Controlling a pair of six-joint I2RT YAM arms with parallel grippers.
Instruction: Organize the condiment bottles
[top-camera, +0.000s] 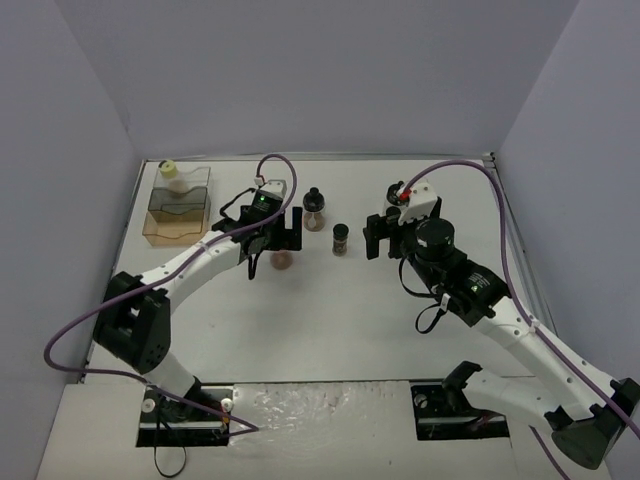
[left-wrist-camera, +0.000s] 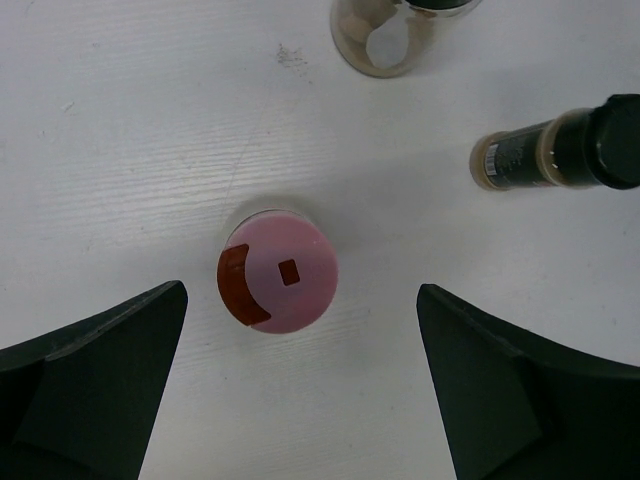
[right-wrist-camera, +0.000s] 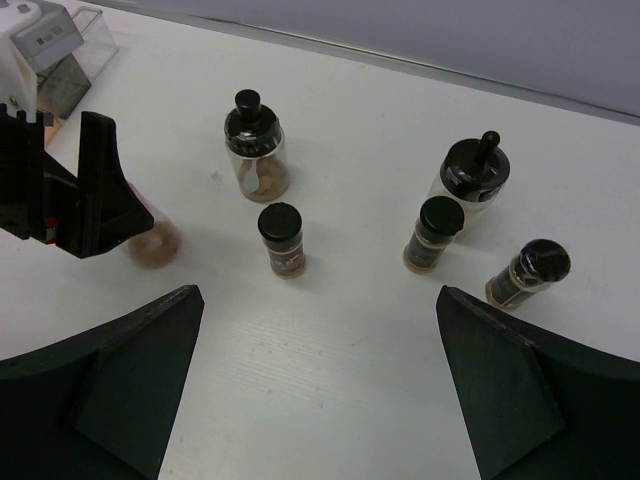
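Pink-capped bottle (left-wrist-camera: 278, 272) shows its red-patched lid only from left wrist.

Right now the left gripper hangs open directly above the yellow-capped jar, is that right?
Not quite: the cap is pink. The left gripper hangs open directly above the pink-capped jar, as the left wrist view shows.

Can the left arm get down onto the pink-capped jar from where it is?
Probably yes: the left claw hangs open above the pink-capped jar, a finger each side; the small black-capped jar stands clear.
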